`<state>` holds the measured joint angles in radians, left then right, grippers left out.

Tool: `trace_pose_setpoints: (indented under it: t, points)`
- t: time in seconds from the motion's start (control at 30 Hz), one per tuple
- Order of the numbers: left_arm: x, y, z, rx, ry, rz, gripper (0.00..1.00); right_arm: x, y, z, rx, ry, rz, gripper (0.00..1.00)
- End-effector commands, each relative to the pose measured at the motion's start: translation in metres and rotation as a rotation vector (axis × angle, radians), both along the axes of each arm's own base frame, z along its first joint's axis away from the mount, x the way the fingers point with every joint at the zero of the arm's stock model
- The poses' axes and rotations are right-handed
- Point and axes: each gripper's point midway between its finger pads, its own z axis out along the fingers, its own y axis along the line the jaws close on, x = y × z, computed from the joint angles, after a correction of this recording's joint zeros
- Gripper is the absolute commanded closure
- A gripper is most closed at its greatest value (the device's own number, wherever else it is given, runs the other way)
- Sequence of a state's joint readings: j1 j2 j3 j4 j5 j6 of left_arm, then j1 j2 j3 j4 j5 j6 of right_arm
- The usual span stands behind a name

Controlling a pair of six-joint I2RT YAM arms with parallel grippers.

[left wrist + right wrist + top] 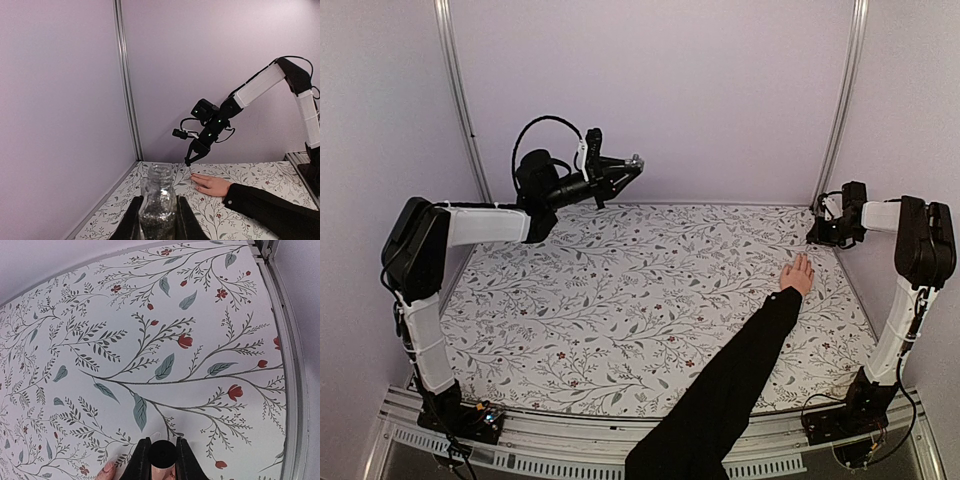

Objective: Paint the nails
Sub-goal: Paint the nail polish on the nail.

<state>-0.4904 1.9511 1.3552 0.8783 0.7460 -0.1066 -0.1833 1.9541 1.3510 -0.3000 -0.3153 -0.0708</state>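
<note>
The left end effector [158, 222] is closed on an uncapped glitter bottle [158, 197]. The right end effector [817, 234] is clamped on a black cap [161, 455], close by the nails [107, 467] of a hand [798, 274] laid on the surface [620, 300].

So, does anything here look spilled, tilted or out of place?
Nothing stands out. The left hand holds the open bottle upright in the air, and no spill is visible on the flowered cloth. The right hand is shut on a black cap near the person's fingertips, which lie flat.
</note>
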Motion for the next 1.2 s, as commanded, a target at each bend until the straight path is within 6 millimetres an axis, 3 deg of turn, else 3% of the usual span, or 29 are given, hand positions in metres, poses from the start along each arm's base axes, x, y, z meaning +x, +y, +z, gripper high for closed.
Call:
trace_pose_setpoints:
  t: [0.0,1.17]
  points:
    - [0.0063,0.0052,0.0091,-0.025,-0.029,0.017,1.00,0.0027,-0.0012,-0.0086,-0.021,0.023,-0.004,1.00]
    - [0.0099,0.0067,0.0081,-0.029,-0.027,0.023,1.00,0.0111,-0.0016,-0.0092,-0.022,0.023,-0.001,1.00]
